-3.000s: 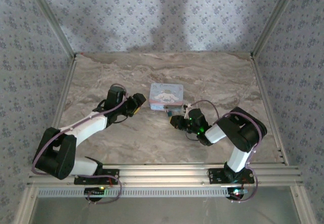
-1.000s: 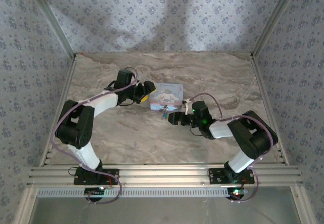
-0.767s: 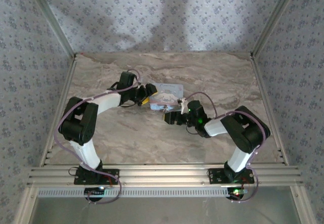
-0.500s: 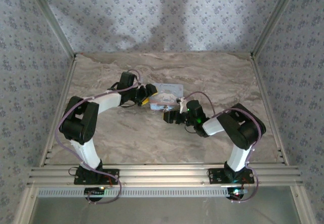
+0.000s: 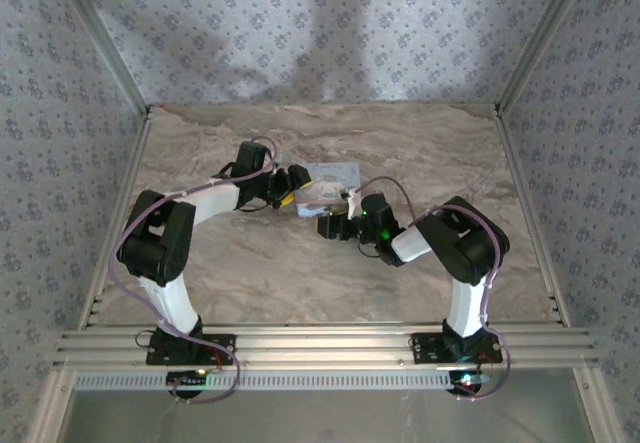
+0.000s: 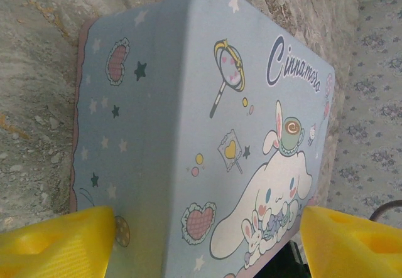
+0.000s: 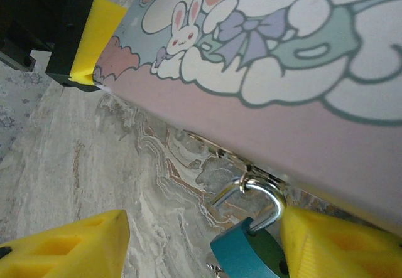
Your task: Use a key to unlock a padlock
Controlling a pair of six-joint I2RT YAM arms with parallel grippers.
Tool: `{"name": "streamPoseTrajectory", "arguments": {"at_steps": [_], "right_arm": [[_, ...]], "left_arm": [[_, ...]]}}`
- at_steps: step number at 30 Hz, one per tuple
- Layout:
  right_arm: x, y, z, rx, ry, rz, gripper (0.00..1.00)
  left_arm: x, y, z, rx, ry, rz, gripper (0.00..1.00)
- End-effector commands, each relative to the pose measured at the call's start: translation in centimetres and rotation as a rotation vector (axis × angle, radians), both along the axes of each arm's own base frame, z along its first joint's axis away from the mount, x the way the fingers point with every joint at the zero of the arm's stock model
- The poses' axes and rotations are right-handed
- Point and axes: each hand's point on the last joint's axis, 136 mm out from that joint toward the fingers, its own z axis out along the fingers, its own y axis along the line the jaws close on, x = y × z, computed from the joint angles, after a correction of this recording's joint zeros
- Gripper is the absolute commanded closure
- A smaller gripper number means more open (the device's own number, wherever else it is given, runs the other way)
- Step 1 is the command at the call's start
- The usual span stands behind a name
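Gripping the light blue Cinnamoroll tin box point(image 6: 207, 121) between the left fingers point(image 6: 56, 243), one to each side of its front left corner. Spread apart with the right fingers point(image 7: 69, 246), clasping nothing. Between those right fingers, hard against the one at the right of the wrist view and well clear of the other: the teal padlock point(image 7: 248, 256). Just ahead of the fingertips, silver shackle point(image 7: 264, 193) hooked through a small metal fitting at the tin's lower edge. Beneath the right fingers, bare marbled surface point(image 7: 94, 159). Beyond them, up at the left of the right wrist view, one black-and-yellow left finger flat against the tin's pink side.
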Motion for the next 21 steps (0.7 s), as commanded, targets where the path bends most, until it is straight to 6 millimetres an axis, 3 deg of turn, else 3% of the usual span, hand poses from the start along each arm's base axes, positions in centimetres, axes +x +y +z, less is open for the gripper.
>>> {"name": "streamPoseTrajectory", "arguments": {"at_steps": [1,13,21], "right_arm": [[-1.3,-0.3,-3.0,-0.059,0.086,0.012,0.39],[-2.0,-1.5,-3.8,-0.086,0.119,-0.01,0.54],[-1.8,-1.7,-4.0,-0.096,0.131,-0.027,0.73]], "left_arm": [[-0.3,-0.2,-1.0,0.013,0.005,-0.011,0.23],[-0.4,-0.2,-1.1,0.012,0.005,-0.007,0.23],[-0.4,-0.1,-1.2,0.013,0.004,-0.005,0.23]]}}
